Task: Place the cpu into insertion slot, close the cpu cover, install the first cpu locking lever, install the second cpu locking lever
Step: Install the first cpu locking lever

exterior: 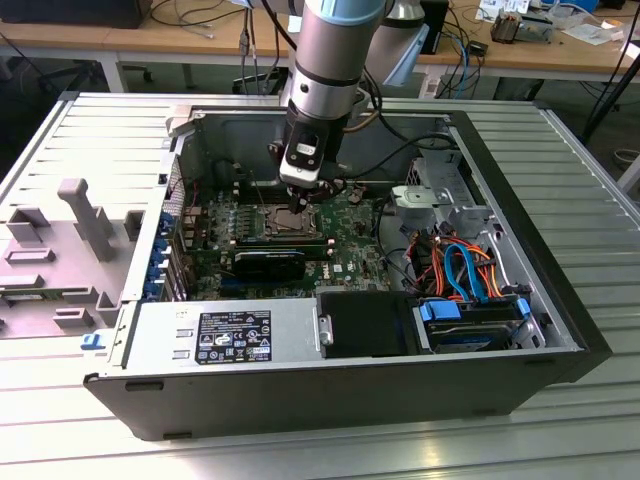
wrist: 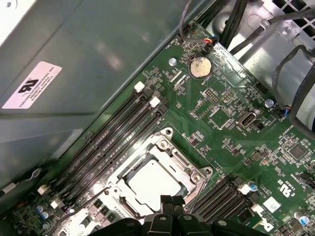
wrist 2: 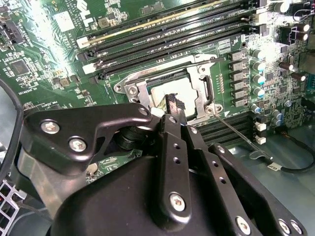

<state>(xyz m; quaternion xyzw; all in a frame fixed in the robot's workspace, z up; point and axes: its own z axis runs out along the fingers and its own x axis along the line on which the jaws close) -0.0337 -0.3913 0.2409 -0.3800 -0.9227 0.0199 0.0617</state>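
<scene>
My gripper [wrist 2: 173, 104] was matte black with silver screws [wrist 2: 50, 127]. The motherboard [wrist: 236, 128] was green, its memory slots [wrist 2: 167, 34] black. The cpu [wrist: 147, 184] had a pale grey top, and the cpu cover [wrist 2: 198, 83] was silvery. The cables [exterior: 462, 270] were orange and blue, the coin battery [wrist: 199, 67] silver, the computer case [exterior: 350, 400] black.

Your exterior view stands high at the near side of the open computer case [exterior: 300, 390]. It looks down and across the worktop [exterior: 560, 440] toward the far desks, with the arm [exterior: 335, 50] mid-frame. Both wrist views sit close above the motherboard [exterior: 352, 225], looking past the end effector [wrist 2: 173, 103] [wrist: 172, 200] from different sides. The first wrist view faces the case wall. They share the cpu [wrist 2: 172, 91] [wrist: 147, 184] and the memory slots [wrist 2: 172, 34] [wrist: 113, 132].
</scene>
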